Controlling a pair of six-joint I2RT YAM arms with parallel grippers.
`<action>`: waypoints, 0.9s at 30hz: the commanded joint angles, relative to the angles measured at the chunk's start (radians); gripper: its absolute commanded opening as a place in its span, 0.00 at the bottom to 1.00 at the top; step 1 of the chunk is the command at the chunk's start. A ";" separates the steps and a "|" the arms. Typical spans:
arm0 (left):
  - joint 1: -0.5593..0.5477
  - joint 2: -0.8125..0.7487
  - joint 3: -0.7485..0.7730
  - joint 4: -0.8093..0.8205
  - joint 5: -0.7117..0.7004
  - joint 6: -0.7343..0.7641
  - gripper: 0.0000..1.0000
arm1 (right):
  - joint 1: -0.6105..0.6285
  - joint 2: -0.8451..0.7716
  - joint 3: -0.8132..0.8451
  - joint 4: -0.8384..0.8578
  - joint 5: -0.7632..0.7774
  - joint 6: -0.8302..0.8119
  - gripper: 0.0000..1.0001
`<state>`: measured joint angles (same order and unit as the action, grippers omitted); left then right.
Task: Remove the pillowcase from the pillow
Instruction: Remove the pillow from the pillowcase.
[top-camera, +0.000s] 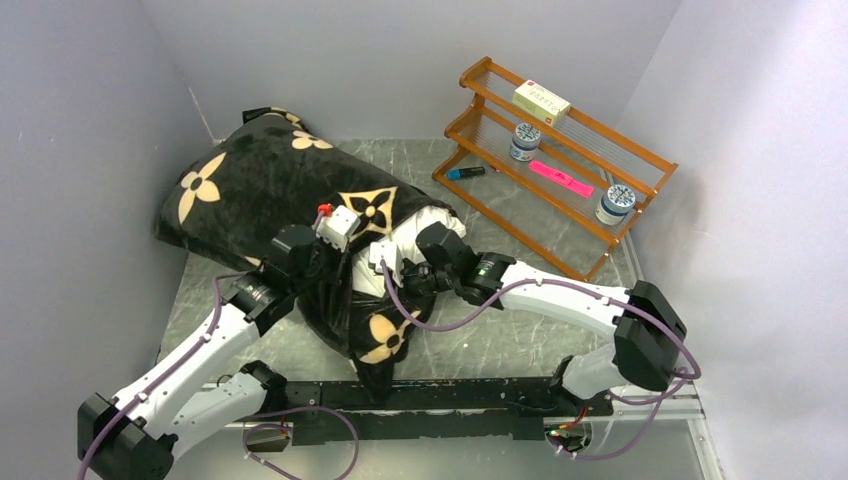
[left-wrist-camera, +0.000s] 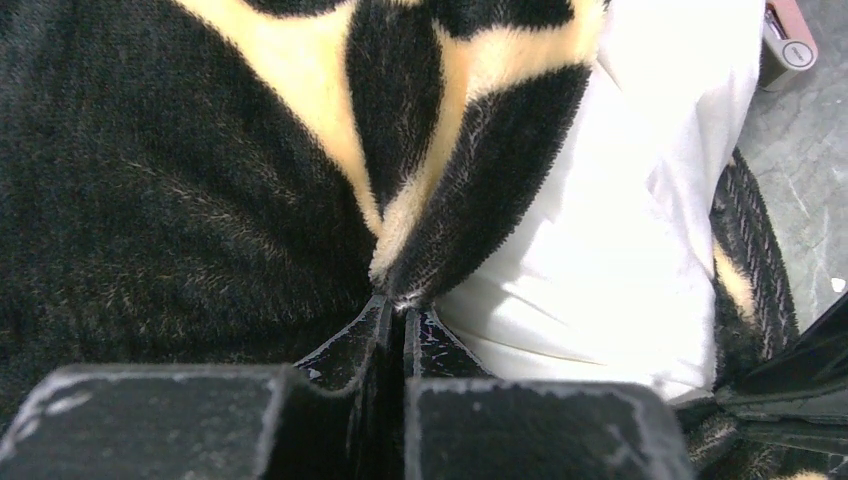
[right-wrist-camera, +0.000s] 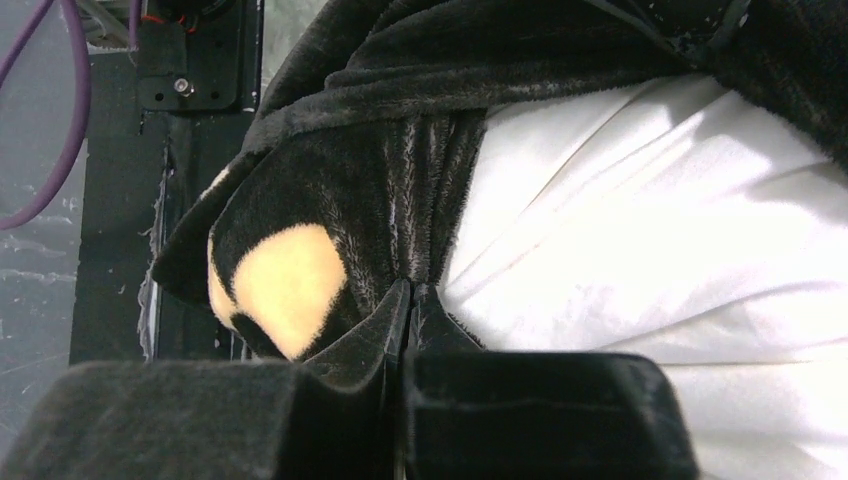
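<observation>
**Both grippers pinched on the open end of the case, pillow still mostly inside**

So here's what you've got right now. The pillowcase is lying diagonally across the left half of the table, far end up against the back-left corner and open end pointing toward the arm bases. The pillow is still mostly inside it. You only see a white bulge poking out at the open end, on the side facing the right arm.

Your left gripper has its fingers pressed together on a fold of the case's edge, right where a tan petal runs into the tips. The white pillow sits just beside that fold, on its right.

Your right gripper is closed too. The black plush bunches into little pleats that run straight into the tips, so it looks clamped on the case's edge, with the pillow touching that edge on the right.

In the top view the two wrists sit close together over the opening.

The wooden rack with its jars and box stands well apart, back right.
</observation>
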<state>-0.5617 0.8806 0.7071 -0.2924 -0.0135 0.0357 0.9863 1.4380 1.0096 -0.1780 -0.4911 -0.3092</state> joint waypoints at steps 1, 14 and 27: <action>0.012 0.050 0.023 -0.010 0.040 -0.065 0.05 | 0.050 -0.084 -0.088 -0.148 -0.110 0.101 0.00; 0.021 0.117 0.132 -0.034 0.093 -0.160 0.05 | 0.052 -0.160 -0.316 0.105 -0.054 0.339 0.00; -0.121 0.018 0.213 -0.086 0.117 -0.296 0.43 | 0.052 -0.132 -0.471 0.590 0.080 0.495 0.00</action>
<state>-0.6109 0.9337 0.8696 -0.4053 0.0830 -0.1829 1.0073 1.2976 0.5846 0.4068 -0.3515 0.1043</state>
